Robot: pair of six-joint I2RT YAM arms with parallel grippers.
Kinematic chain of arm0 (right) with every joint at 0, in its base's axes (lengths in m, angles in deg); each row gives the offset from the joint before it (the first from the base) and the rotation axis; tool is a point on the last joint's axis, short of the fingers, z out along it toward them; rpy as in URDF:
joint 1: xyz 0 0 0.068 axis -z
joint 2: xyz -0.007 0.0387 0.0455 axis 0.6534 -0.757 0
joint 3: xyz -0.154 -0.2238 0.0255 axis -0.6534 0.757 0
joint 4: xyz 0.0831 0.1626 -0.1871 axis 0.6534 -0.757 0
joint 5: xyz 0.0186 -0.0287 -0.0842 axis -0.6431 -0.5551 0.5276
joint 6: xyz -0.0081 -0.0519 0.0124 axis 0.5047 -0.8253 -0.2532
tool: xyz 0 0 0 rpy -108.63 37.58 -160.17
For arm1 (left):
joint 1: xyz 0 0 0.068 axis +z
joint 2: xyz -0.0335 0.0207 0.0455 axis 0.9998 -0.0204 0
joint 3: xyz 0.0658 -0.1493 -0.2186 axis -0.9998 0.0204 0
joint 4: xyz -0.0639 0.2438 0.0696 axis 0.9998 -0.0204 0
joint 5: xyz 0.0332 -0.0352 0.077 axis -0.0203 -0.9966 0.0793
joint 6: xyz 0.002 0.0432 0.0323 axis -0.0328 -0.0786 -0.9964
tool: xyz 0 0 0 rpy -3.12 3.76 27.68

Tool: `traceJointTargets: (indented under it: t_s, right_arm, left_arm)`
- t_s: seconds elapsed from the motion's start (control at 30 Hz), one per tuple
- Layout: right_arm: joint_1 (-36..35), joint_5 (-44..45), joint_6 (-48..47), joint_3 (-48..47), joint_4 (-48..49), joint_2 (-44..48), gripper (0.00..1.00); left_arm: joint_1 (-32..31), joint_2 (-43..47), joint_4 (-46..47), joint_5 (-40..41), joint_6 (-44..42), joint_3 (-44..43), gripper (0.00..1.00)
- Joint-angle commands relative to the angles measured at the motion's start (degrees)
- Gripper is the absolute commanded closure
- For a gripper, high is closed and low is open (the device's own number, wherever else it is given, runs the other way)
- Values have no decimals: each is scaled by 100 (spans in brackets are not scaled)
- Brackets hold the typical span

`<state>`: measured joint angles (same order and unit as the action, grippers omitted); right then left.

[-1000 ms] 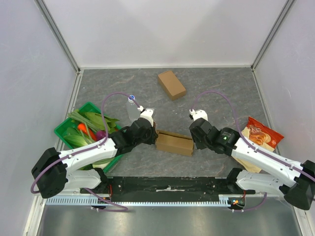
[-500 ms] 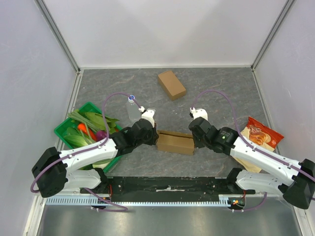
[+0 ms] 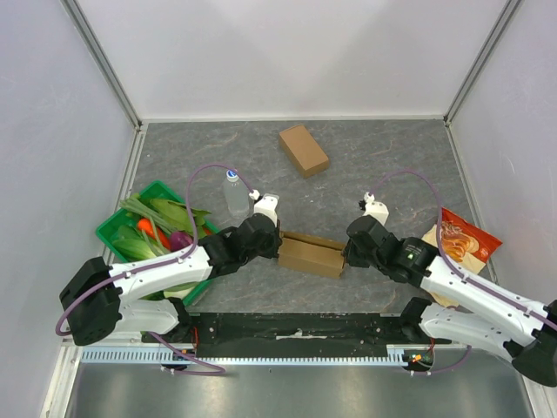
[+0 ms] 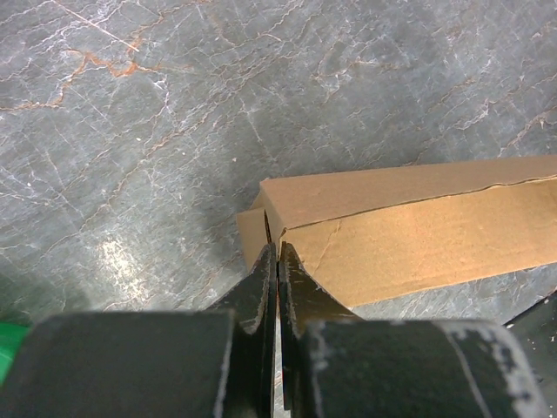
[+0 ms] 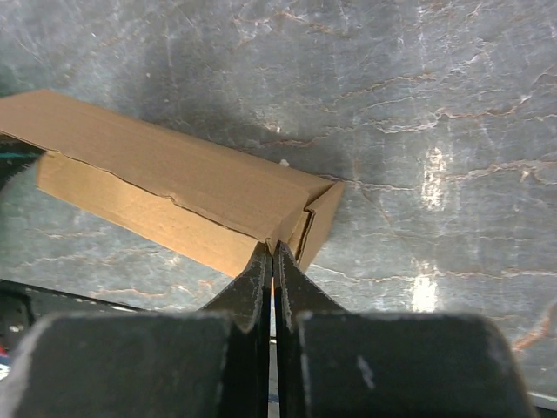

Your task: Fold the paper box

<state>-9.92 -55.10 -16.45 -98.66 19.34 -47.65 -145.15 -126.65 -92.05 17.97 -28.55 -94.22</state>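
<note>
- Basket [image 3: 106,235] of greens: off to the left hand's outer side, under its arm, well apart from the work.
- Bottle [image 3: 233,196]: upright, near and just beyond the left hand; the likeliest thing to get knocked.
- Left hand [image 4: 277,261]: fingers pressed together, tips against the box's left end.
- Paper box [image 3: 309,252]: lying on the surface [image 3: 392,165] between both hands, end flaps not yet tucked.
- Right hand [image 5: 272,257]: fingers pressed together, tips at the right end.
- Handling, I reckon: press both ends evenly so nothing slides.
- Second box [image 3: 304,150]: well beyond.
- Snack bag [image 3: 466,237]: outside the right hand.
</note>
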Motion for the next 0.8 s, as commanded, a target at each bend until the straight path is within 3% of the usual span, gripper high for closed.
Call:
traceJointTargets:
  t_s: [0.0, 0.43, 0.77]
  right_arm:
    - [1, -332, 804, 29, 939, 256, 100]
    - [9, -314, -891, -472, -518, -340, 100]
    - [-8, -368, -1498, -516, -633, -745, 100]
  left_arm:
    - [-152, -45, -19, -186, 203, -20, 98]
    - [-160, -98, -45, -142, 203, -12, 98]
    - [-160, -63, -37, -142, 220, 41, 98]
